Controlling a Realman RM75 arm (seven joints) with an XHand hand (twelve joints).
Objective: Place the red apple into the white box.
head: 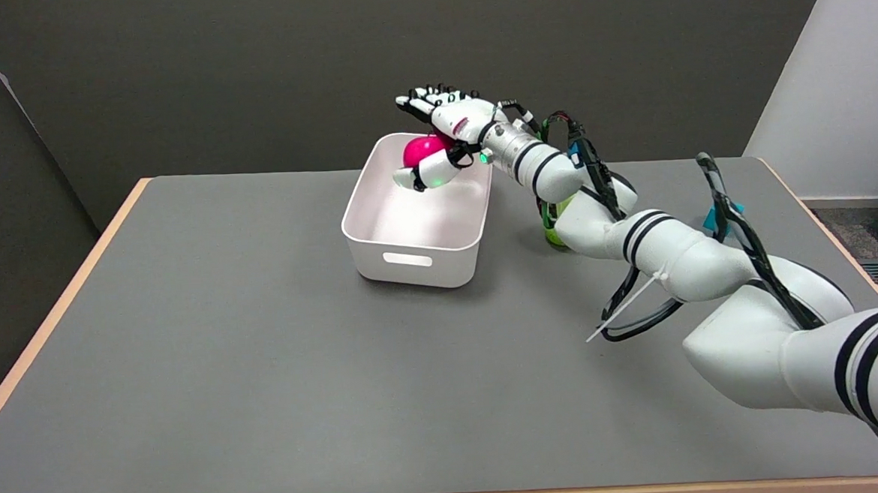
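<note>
The right hand (444,137) is reaching over the far right corner of the white box (419,266), and it is holding the red apple (422,150). The apple is sitting between the thumb below and the other fingers (431,100), which are stretching out flat above it, so the grasp is looking loose, more like a cradle than a firm grip. How much the upper fingers are touching the fruit, I cannot tell.

The important relation is this one: the apple is hanging above the inside of the box, inside the line of its rim, with the floor of the box lying straight below it. So I am judging that the coming move needs only a small lowering and an opening of the hand, not a sideways travel.

Behind the forearm, a green object (554,229) is standing on the table (227,363), just beside the box's right wall and mostly hidden.
</note>
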